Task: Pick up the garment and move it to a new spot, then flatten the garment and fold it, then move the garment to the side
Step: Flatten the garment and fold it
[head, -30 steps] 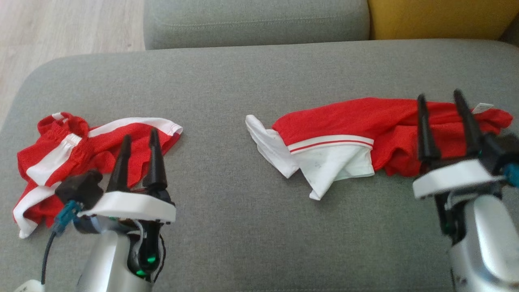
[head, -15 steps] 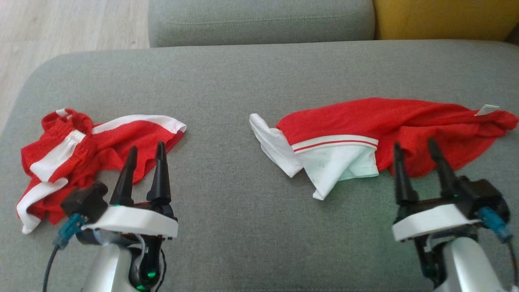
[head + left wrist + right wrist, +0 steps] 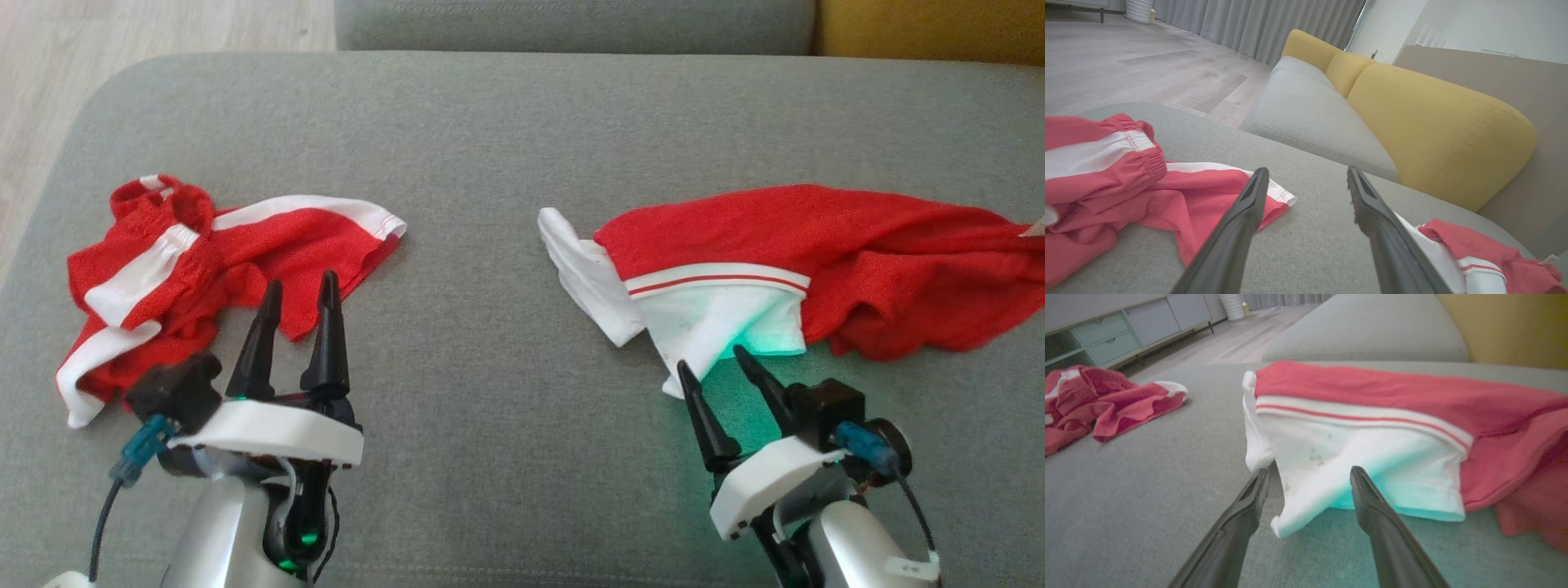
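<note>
Both claws are spread wide, nothing in either. The jersey (image 3: 816, 237) is lying crumpled on the grey cushion (image 3: 490, 147) right in front of the right claw (image 3: 710, 359), white flap nearest its tips, red bulk stretching off to its right. The left claw (image 3: 300, 279) points at the shorts (image 3: 245, 245) just ahead.

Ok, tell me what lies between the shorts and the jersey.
Nothing lies there: in the head view, bare grey cushion runs from the shorts across to the jersey.
</note>
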`<state>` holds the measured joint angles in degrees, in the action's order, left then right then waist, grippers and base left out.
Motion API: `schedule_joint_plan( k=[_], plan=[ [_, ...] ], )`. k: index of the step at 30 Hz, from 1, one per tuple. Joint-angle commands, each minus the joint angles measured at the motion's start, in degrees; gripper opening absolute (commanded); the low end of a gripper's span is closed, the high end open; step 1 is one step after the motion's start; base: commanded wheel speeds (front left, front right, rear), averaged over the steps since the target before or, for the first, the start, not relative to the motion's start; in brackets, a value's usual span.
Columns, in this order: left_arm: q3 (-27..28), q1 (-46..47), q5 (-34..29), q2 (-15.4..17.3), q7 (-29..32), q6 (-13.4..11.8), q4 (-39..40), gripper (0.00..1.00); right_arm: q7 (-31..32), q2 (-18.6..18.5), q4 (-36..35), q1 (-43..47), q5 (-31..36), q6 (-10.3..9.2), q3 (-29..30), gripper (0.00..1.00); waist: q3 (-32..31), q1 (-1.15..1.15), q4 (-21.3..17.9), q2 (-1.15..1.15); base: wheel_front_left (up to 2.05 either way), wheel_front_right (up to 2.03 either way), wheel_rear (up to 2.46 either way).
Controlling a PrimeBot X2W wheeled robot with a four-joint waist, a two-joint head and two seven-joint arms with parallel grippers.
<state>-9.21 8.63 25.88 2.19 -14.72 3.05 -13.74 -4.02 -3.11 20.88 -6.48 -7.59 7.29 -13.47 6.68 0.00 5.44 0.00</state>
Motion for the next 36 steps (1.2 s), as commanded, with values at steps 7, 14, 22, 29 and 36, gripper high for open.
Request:
schedule_joint_plan(
  k=[7,14,22,29,36],
  plan=[
    [1.3,3.5,0.8,0.7,-0.3,0.2,1.3,1.0,0.8,0.2,4.5,-4.2,-0.5,0.2,-1.0,1.0,2.2,0.0,2.2,0.0,0.0,0.0,0.0],
    [1.2,4.4,1.0,0.7,-0.3,0.0,1.2,1.0,-0.7,0.2,9.4,-8.0,0.8,0.2,0.9,0.0,3.6,0.0,3.0,0.0,0.0,0.0,0.0],
    [1.4,4.0,1.0,0.7,-0.3,-0.1,0.8,1.0,-6.7,0.2,4.0,-11.2,3.8,0.2,5.1,0.0,1.2,0.0,1.8,0.0,0.0,0.0,0.0],
    [-0.9,3.0,2.2,0.7,-0.3,-0.6,0.6,1.0,-9.4,0.2,-7.6,-14.3,7.8,0.2,6.0,0.0,-2.0,0.0,1.9,0.0,0.0,0.0,0.0],
    [-2.3,2.9,3.1,0.7,-0.3,-1.2,1.4,1.0,-5.9,-3.2,-13.0,-21.7,8.7,0.2,4.0,0.0,-2.1,0.0,3.3,0.0,0.0,0.0,0.0]
  ],
)
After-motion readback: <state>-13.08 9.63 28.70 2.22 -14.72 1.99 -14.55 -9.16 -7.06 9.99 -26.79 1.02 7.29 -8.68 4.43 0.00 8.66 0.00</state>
